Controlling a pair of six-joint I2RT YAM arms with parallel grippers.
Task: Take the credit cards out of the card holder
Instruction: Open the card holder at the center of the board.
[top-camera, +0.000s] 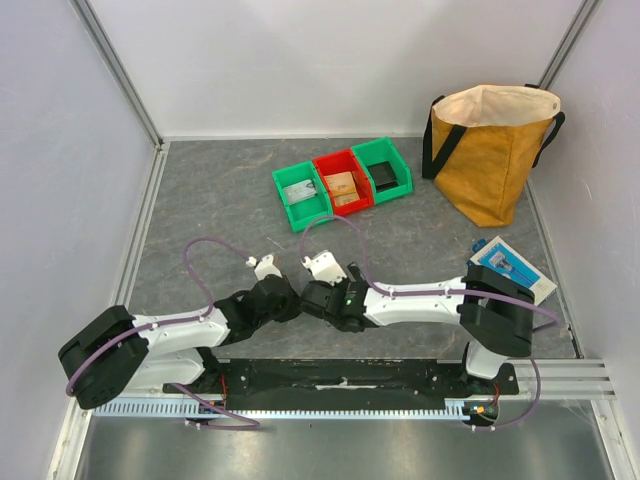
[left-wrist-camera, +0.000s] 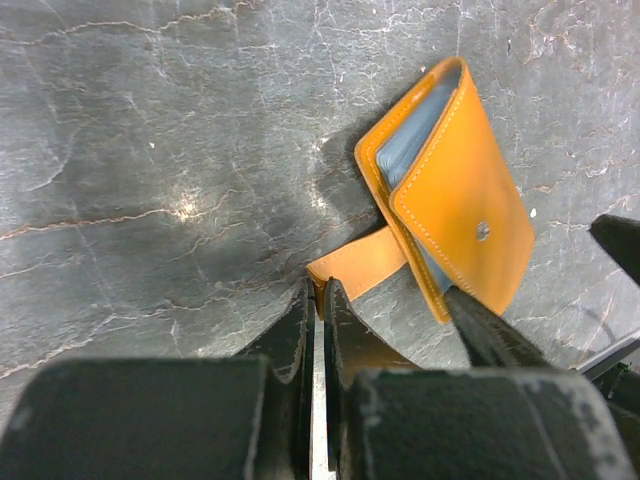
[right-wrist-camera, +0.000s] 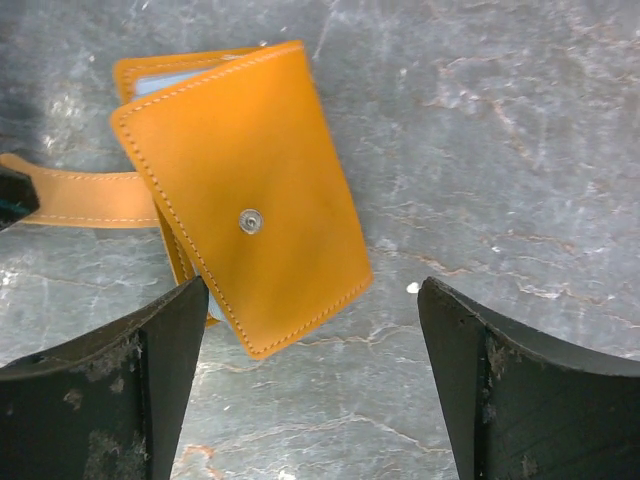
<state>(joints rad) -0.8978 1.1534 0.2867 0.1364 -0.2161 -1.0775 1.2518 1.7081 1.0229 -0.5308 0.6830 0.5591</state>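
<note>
Card holder (left-wrist-camera: 455, 200), tan-orange leather, snap stud (left-wrist-camera: 482, 231) facing up. Lies folded shut on the grey table (left-wrist-camera: 150, 150) between the two claws; hidden beneath the wrists in the overhead view. From the left wrist, runs lengthwise on a diagonal, upper middle down to lower right. Shows a pale blue layer (left-wrist-camera: 408, 140) along the upper-left long edge: credit cards or inner panel, cannot tell which. Sends a closure strap (left-wrist-camera: 360, 262) out from under that long side, across the long axis, toward the left gripper (left-wrist-camera: 317, 295). Left gripper: pinched together on the strap's tip, as far as visible. Right gripper (right-wrist-camera: 312, 290): spread wide, holding nothing, framing the holder's lower corner, apart from it. Step in hand, by judgement: opening the top flap. For a clean result: hold the strap pinned low and steady; bring the right fingers (right-wrist-camera: 160, 380) to the free long edge, not the corner; lift the top leaf alone, away from the strap side; avoid dragging the whole holder or nipping both leaves together.
</note>
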